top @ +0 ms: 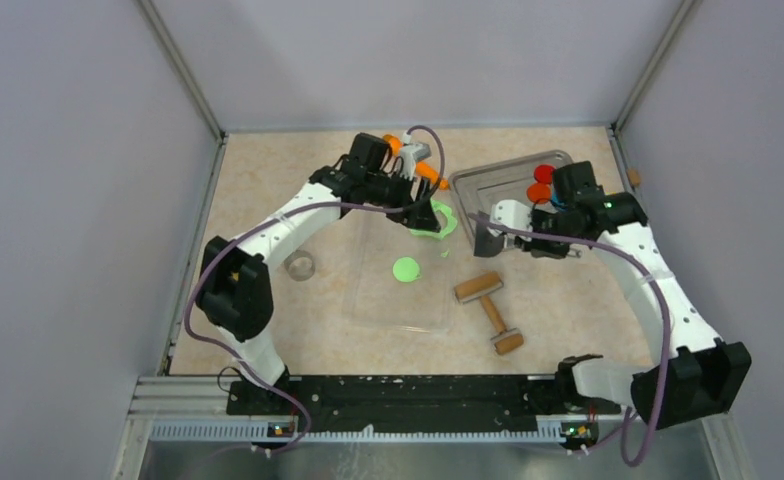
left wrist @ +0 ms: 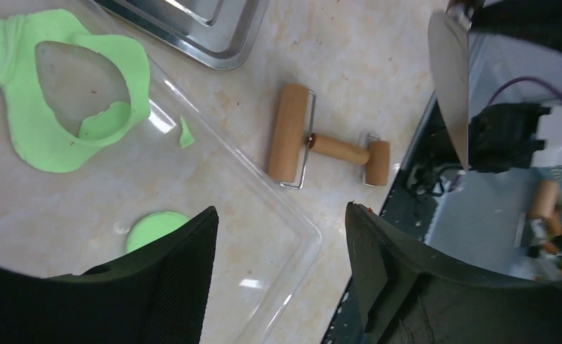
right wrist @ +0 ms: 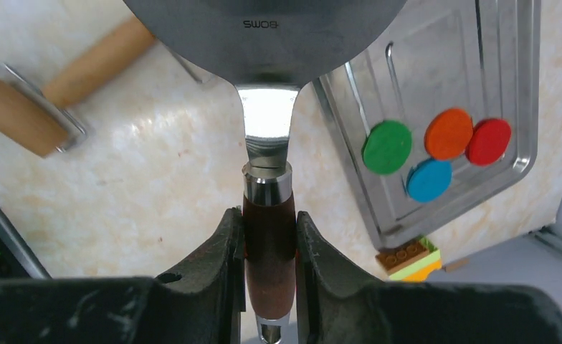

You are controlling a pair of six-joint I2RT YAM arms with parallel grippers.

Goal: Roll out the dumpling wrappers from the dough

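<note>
Dough (left wrist: 27,136) (a holed lime sheet) lies on the clear plastic mat (left wrist: 221,179) near one cut dumpling wrapper (left wrist: 156,226); left gripper (left wrist: 279,215) hovers released, right gripper (right wrist: 269,229) clenches the scraper (right wrist: 264,36) by its wooden handle.

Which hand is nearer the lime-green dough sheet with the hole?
Left. The left hand hovers open at the dough sheet's edge; the right hand is farther off by the metal tray, gripping a scraper.
</note>
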